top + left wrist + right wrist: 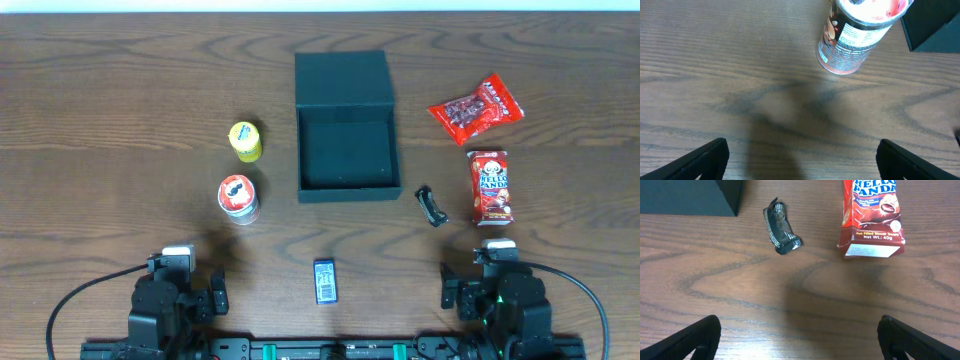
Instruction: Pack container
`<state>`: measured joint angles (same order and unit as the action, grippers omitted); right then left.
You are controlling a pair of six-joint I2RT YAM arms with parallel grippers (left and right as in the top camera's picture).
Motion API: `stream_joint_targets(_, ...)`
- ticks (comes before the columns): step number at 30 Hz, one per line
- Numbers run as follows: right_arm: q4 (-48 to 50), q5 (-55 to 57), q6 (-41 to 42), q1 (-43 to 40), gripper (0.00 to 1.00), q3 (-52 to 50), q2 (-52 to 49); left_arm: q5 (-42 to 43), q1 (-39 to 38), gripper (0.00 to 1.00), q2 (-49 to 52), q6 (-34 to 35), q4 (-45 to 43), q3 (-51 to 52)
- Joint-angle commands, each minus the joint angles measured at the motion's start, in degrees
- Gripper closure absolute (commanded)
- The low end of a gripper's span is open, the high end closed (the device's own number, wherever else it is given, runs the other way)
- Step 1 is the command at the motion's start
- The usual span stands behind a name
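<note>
1. We see the container [346,150] standing open near the middle of the wooden table [100,90], its lid laid flat on the far side.
2. Left of the container stand two cans, apart from it: a yellow can [245,140] and, nearer the arms, a red-lidded can [238,197].
3. Right of the container lie a red snack bag [476,110] and, nearer the arms, a Hello Panda pack [490,186].
4. A small dark wrapper [431,206] lies just off the container's near right corner.
5. A small blue pack [325,280] lies on the near side of the container, well apart.
6. The left gripper [802,150], near-left of the container, has its fingers spread wide and grips nothing.
7. The right gripper [800,325], near-right of the container, is likewise spread wide with nothing held.
</note>
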<state>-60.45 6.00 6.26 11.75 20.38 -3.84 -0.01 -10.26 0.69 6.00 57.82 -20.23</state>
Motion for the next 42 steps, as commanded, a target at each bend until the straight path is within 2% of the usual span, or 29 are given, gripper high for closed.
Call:
stream_joint_targets(1, -0.2, 0.2, -0.6, -0.5, 0.01, -0.3, 0.3, -0.6, 0.3, 0.05, -0.3, 0.2, 2.3, 0.7)
stream_joint_targets(10, 1.0, 2.9, -2.8, -0.5, 0.01, -0.4, 0.3, -0.6, 0.3, 0.05, -0.3, 0.2, 2.1, 0.7)
stream_joint_targets(20, 20.4, 0.4, 0.0, -0.5, 0.01, -0.4, 0.3, -0.3, 0.3, 0.05, -0.3, 0.3, 1.8, 0.7)
stream_joint_targets(24, 22.6, -0.6, 4.7, -0.5, 0.01, -0.4, 0.3, 2.6, 0.3, 0.05, -0.3, 2.9, 1.1, 0.7)
stream_joint_targets(27, 28.9, 0.1, 5.7, -0.5, 0.01, -0.4, 0.3, 7.3, 0.3, 0.05, -0.3, 5.6, 0.3, 0.7)
stream_joint_targets(31, 36.1, -3.5, 12.9, -0.5, 0.01, 0.8, -0.3, 9.3, 0.3, 0.05, -0.3, 6.5, 0.2, 0.7)
stream_joint_targets(36, 30.9, -3.0, 13.4, -0.5, 0.01, 8.6, -5.9, 10.4, 0.3, 0.05, -0.3, 6.5, -0.7, 0.7)
stream_joint_targets(40, 24.6, -1.3, 13.7, -0.5, 0.01, 20.1, -17.0, 14.9, 0.3, 0.05, -0.3, 6.5, -5.2, 0.5)
stream_joint_targets(42, 20.0, -0.2, 18.3, -0.5, 0.01, 28.3, -24.9, 14.8, 0.3, 0.05, -0.3, 8.1, -6.8, 0.4)
